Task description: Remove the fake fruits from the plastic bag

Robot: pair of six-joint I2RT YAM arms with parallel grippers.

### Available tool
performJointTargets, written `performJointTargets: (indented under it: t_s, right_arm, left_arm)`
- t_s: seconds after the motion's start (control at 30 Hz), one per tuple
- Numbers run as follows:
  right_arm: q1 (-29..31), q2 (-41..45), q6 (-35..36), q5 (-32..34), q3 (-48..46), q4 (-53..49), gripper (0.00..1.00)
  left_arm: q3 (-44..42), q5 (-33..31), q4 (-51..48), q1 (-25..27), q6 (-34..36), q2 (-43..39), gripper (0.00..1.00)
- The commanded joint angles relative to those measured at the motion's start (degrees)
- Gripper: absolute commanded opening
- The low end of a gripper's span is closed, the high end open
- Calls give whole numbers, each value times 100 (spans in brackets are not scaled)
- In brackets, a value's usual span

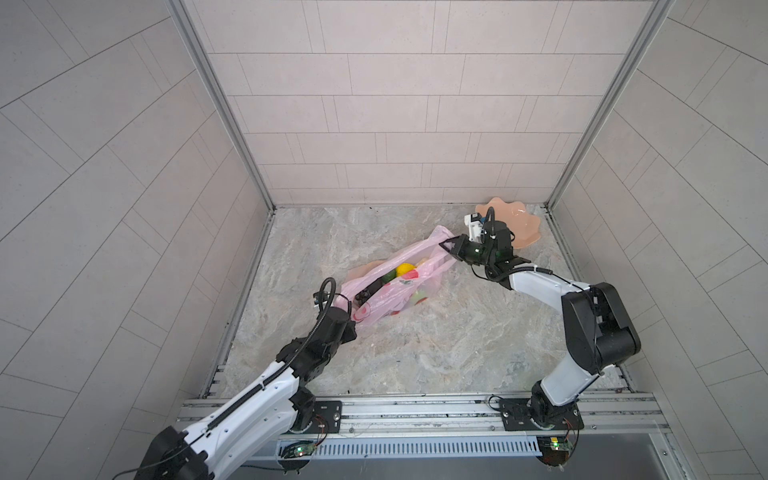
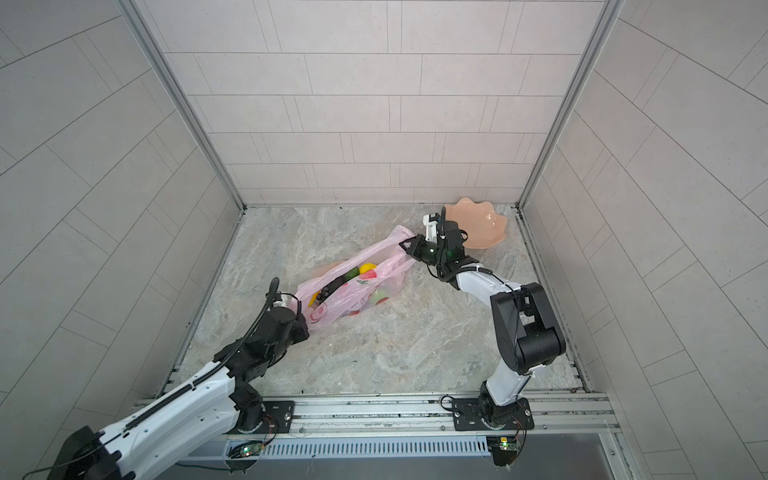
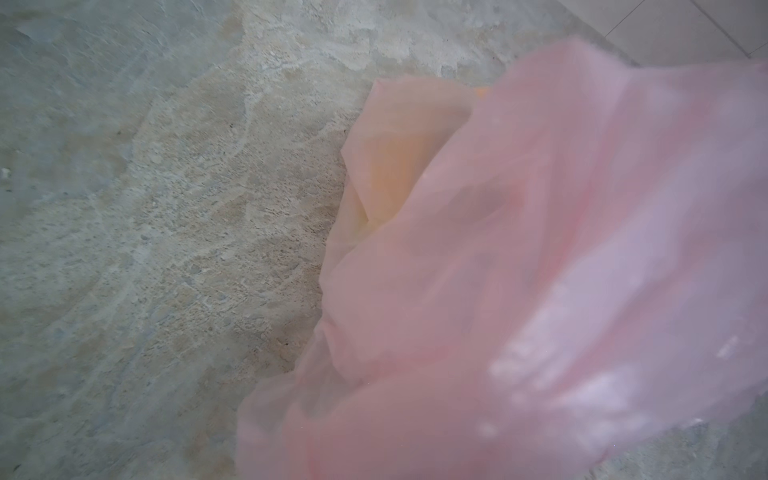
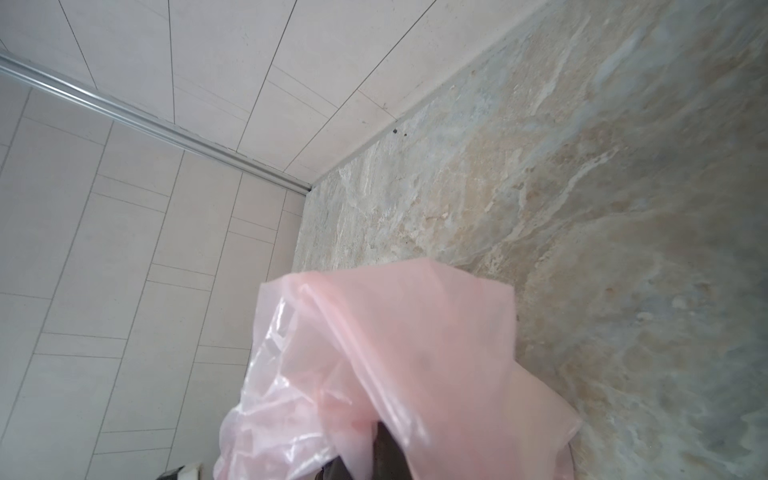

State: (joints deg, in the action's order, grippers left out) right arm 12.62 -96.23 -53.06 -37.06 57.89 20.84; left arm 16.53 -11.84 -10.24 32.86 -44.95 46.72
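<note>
The peach scalloped bowl (image 1: 524,227) sits just behind your right wrist, in the far right corner. The plastic bag (image 1: 388,300) lies on the marble table (image 1: 436,353), fake fruits (image 1: 405,270) inside. Your right gripper (image 1: 444,244) pinches its far handle; your left gripper (image 1: 373,288), reaching in low, is closed beneath the film.

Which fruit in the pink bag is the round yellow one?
The yellow fruit in the plastic bag's open mouth, uncovered, on the side toward the right claw. The green fruit sits beside it; the dark grapes also lie uncovered, and some others show through the plastic.
</note>
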Motion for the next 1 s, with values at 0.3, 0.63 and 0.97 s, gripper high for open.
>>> performJointTargets:
  t_s: [0.3,0.63,0.97]
  right_arm:
    - [302,678,846,549,265,-1530,48]
    - [469,1973,1741,1930,183,-3649,77]
    - [2127,1137,1985,4034,954,-4584,78]
  left_arm:
    - [951,1158,951,289,729,1619,0]
    - [1247,1154,955,389,805,2254,0]
    - [1328,1170,1027,532,771,2447,0]
